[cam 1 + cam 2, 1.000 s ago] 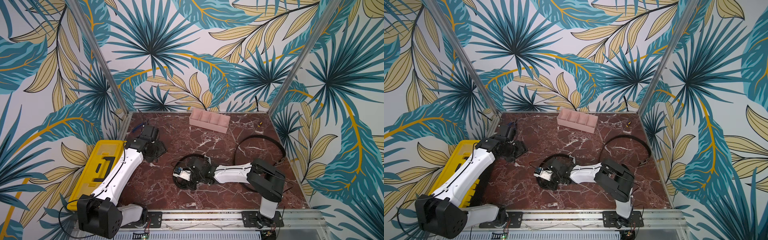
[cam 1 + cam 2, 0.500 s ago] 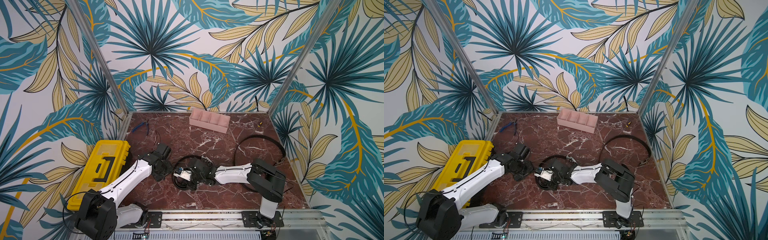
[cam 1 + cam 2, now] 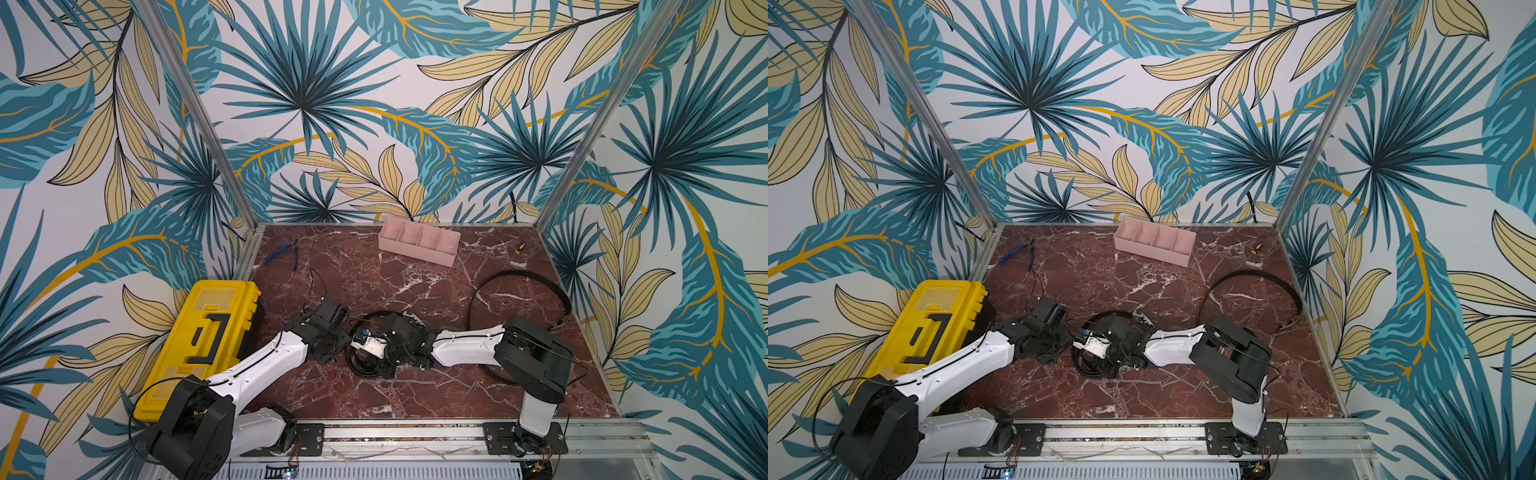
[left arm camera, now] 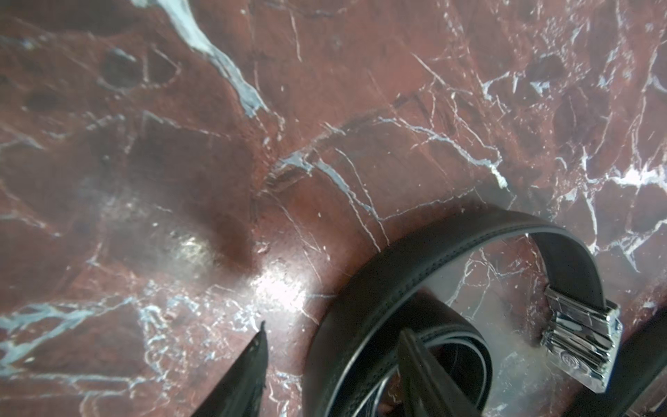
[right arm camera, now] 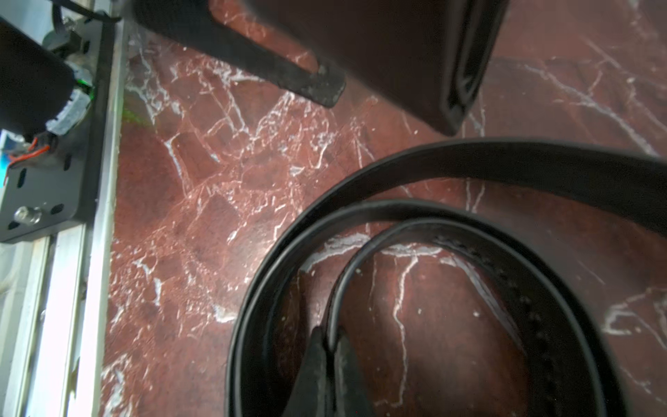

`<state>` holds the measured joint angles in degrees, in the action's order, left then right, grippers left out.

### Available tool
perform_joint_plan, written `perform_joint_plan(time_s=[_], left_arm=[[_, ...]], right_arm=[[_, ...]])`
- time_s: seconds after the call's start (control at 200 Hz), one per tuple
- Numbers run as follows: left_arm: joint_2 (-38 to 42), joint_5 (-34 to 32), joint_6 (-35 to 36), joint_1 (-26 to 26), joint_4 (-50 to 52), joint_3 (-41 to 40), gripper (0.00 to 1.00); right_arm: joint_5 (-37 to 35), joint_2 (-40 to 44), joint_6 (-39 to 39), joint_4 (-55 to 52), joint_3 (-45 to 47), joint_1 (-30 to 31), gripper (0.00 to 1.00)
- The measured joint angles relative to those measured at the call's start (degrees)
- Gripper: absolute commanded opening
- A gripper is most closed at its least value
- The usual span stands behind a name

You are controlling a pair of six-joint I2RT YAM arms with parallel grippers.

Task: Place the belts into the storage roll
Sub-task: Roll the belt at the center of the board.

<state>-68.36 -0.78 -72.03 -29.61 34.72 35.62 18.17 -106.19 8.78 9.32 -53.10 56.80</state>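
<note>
At the table's (image 3: pixel 415 395) front middle, your coiled belt (image 4: pixel 415 260) stands on edge, black, silver buckle (image 4: pixel 581 335) outside. The right gripper (image 5: pixel 328 341) pinches its inner end; the left gripper (image 4: pixel 334 328) hovers just outside the coil, jaws apart. From above, the right wrist hides much of it. The loose belt (image 3: pixel 519 272) arcs far right; the storage roll (image 3: pixel 415 254) sits at the back edge, bare table between.

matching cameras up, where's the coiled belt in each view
top view: coiled belt centre of red marble table
top view: coiled belt, centre again
left wrist: coiled belt at left gripper, silver buckle showing
right wrist: coiled belt close up, right gripper pinching it
shared landmark: red marble table
</note>
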Motion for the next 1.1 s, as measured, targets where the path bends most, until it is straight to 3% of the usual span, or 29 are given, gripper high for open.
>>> perform_joint_plan(time_s=[0.205,0.481,0.826,1.101], left_arm=[[8.8,4.7,-1.0,-3.0,-2.8,-7.3,0.59],[18.2,5.4,-0.3,-2.9,-5.8,-12.4,0.6],[3.7,10.6,4.1,-2.6,-19.1,-12.1,0.6],[-0.2,12.0,6.4,-0.7,-20.8,-9.9,0.59]], right_arm=[[0.1,0.0,0.2,0.3,0.1,0.1,0.0],[0.2,0.0,-0.1,0.5,0.2,0.1,0.0],[0.1,0.1,-1.0,1.4,0.7,0.0,0.0],[-0.7,0.9,-2.4,3.7,2.7,-0.4,0.0]])
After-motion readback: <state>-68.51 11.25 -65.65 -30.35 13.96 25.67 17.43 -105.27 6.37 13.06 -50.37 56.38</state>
